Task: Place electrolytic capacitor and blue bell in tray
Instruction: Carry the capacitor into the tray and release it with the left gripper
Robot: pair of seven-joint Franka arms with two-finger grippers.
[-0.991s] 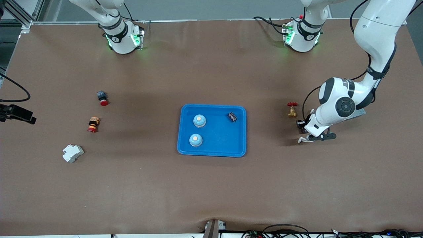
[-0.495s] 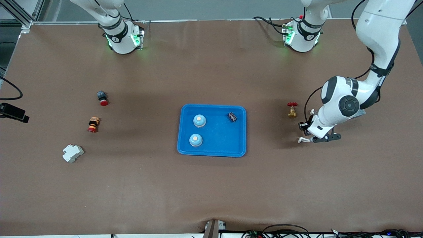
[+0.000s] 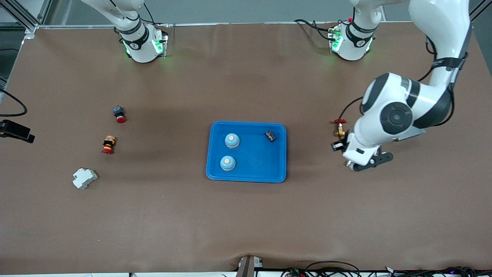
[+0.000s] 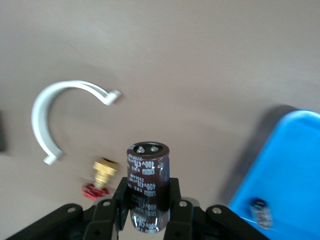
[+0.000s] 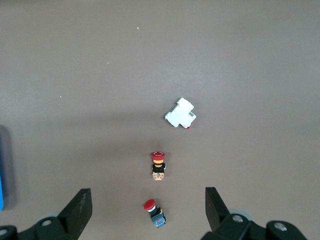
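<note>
The left gripper has risen from the bench since the earlier frame, clamped on the electrolytic capacitor near the left arm's end. Two blue bells sit in the tray mid-bench. The right gripper waits, fingers apart.

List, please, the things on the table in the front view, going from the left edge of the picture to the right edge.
white part → orange-banded button → red-capped button → tray holding two blue bells and a small dark part → brass valve → left gripper
</note>
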